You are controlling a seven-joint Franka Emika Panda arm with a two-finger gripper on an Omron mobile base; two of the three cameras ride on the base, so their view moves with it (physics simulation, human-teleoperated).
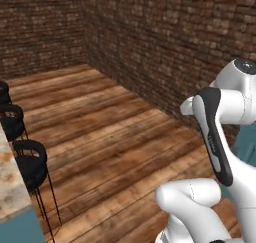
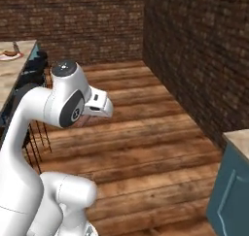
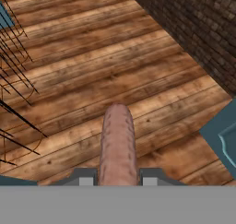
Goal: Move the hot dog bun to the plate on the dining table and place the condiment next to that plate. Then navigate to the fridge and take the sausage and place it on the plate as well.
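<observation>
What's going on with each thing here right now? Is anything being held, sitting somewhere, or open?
Gripper: shut on the sausage.
Sausage: held between the fingers, sticking out over the wooden floor.
Plate: resting on the dining table, with something brown on it, too small to tell.
Stools: standing along the table's edge.

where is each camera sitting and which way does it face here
Left base view: behind the arm on its left, facing the wooden floor, brick wall, black stools and dining table edge; white arm at right.
Right base view: behind the arm on its right, facing the same floor and wall; arm at left, plate far off.
Hand view: on the hand, looking down at the floor; the gripper fingers clamp the sausage.
Both base views share floor, wall, stools and table.
</observation>
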